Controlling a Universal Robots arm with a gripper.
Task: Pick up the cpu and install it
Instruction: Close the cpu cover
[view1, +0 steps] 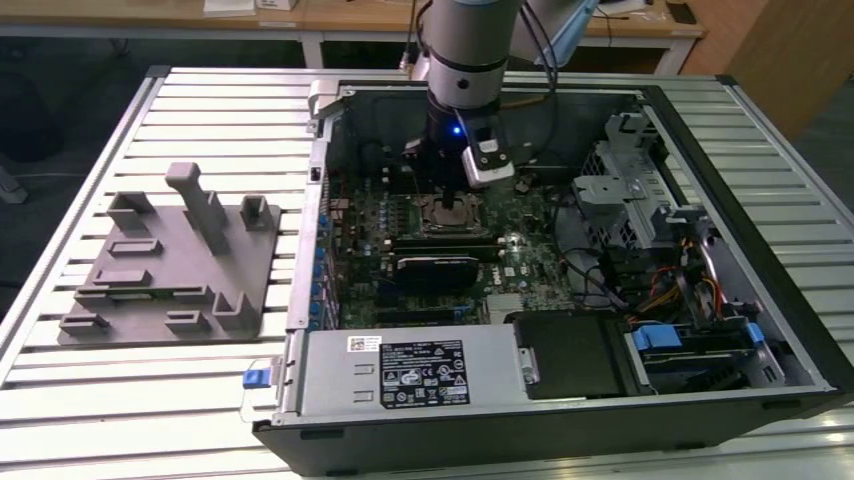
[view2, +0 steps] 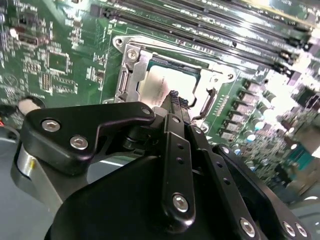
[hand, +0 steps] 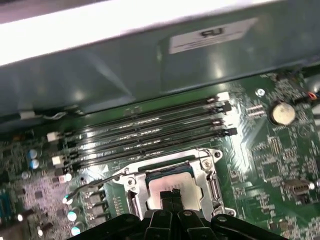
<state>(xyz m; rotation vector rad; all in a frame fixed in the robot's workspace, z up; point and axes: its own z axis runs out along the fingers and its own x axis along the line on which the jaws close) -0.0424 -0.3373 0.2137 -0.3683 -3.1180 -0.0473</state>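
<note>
The cpu (view1: 451, 211), a flat square chip with a silver-grey top, lies in the motherboard socket (view1: 449, 214) inside the open computer case. Both wrist views show its top (view2: 152, 85) (hand: 186, 192) framed by the socket's metal frame (view2: 131, 65) (hand: 209, 172). My gripper (view1: 447, 192) hangs straight over the socket. The black fingers stand pressed together with nothing between them, their tips (view2: 173, 96) (hand: 171, 193) just above or on the cpu's top; I cannot tell whether they touch.
A grey plastic fixture block (view1: 174, 260) sits on the slatted table at the exterior view's left. Memory slots (hand: 150, 130) run beside the socket. The case wall (view1: 320, 200), power supply (view1: 400, 372) and drive cage (view1: 641, 200) hem in the board.
</note>
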